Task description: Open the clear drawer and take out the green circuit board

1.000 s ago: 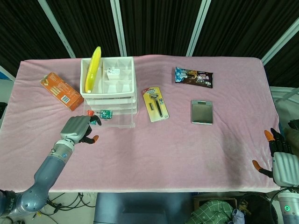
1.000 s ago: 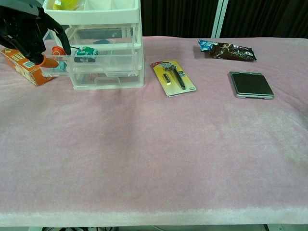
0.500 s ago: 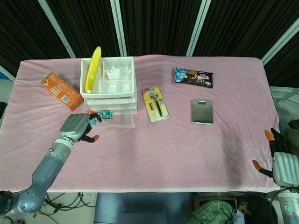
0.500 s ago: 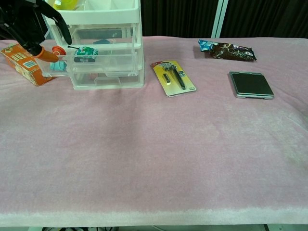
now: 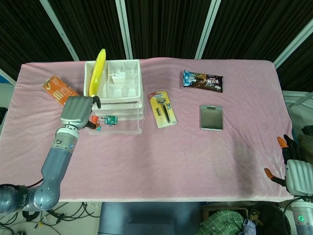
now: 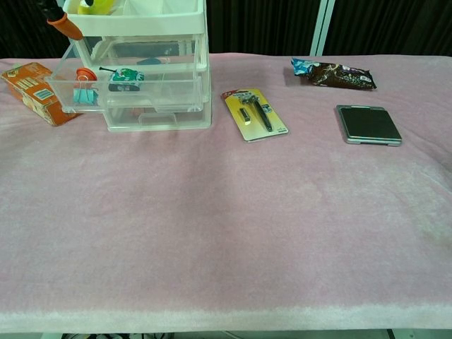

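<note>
The clear drawer (image 5: 122,125) of the white drawer unit (image 5: 117,93) stands pulled out toward the table front. The green circuit board (image 5: 111,120) lies inside it, and shows through the drawer wall in the chest view as well (image 6: 126,76). My left hand (image 5: 78,111) hovers over the drawer's left end, back upward, fingers pointing nearly level, holding nothing. In the chest view only an orange fingertip (image 6: 64,26) of it shows at the top left. My right hand (image 5: 293,167) hangs at the table's front right corner, fingers spread and empty.
A red and teal clip (image 6: 85,83) shares the drawer with the board. A banana (image 5: 98,72) lies on top of the unit. An orange box (image 5: 57,90) is to its left, a razor pack (image 5: 163,108), a silver scale (image 5: 211,117) and a snack bag (image 5: 203,81) to its right.
My left hand has risen from the table in front of the drawer and moved back over the drawer's left end, leaving most of the chest view. The board has not moved.
</note>
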Tool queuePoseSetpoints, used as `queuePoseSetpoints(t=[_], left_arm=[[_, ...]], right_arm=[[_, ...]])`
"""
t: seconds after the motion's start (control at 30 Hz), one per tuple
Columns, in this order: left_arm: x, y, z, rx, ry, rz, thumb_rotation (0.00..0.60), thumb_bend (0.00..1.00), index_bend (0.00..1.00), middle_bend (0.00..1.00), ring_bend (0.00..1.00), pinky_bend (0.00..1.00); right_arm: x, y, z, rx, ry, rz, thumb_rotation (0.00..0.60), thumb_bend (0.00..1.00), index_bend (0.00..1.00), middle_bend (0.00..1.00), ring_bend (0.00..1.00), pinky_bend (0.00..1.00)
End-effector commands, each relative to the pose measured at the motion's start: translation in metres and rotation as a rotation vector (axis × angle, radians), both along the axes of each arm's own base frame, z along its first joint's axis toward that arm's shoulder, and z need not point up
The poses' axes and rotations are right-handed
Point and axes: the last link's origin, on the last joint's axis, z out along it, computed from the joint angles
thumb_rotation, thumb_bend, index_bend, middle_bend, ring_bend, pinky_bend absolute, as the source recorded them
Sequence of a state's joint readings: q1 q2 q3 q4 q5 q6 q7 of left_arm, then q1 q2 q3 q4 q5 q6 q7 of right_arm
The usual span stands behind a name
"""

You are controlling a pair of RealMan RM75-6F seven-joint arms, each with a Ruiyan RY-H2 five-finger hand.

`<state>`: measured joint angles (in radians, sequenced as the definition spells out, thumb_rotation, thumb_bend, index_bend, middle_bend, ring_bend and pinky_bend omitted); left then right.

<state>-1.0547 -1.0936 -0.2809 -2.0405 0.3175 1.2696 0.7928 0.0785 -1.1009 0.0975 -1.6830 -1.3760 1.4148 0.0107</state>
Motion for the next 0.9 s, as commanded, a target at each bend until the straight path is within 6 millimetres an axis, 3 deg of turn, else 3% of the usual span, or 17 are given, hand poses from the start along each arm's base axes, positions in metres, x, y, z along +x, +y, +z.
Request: queuePoseSetpoints(t=[0.03, 0.47, 0.7, 0.9], left_arm=[[0.006, 0.014, -0.005, 0.031, 0.065, 0.04, 0.6, 0.09, 0.46, 1.0, 1.0, 1.0], [0.004, 0.021, -0.034, -0.023, 0.087, 0.111, 0.6, 0.08, 0.49, 1.0, 1.0, 1.0], [0.004, 0.02, -0.045, -0.051, 0.092, 0.119, 0.6, 0.09, 0.41, 1.0, 1.0, 1.0], [0.006, 0.018, -0.056, -0.096, 0.1, 0.122, 0.6, 0.13, 0.41, 1.0, 1.0, 1.0]], right_arm=[[0.0, 0.0, 0.0, 0.001, -0.004, -0.001, 0.6, 0.13, 0.0, 0.0, 0.0, 0.12], [0.0, 0.0, 0.001, -0.001, -0.018, -0.005, 0.6, 0.13, 0.0, 0.0, 0.0, 0.12], [0.0, 0.0, 0.001, -0.002, -0.021, -0.006, 0.6, 0.13, 0.0, 0.0, 0.0, 0.12], [0.0, 0.0, 0.001, -0.004, -0.025, -0.008, 0.6, 0.13, 0.0, 0.0, 0.0, 0.12]])
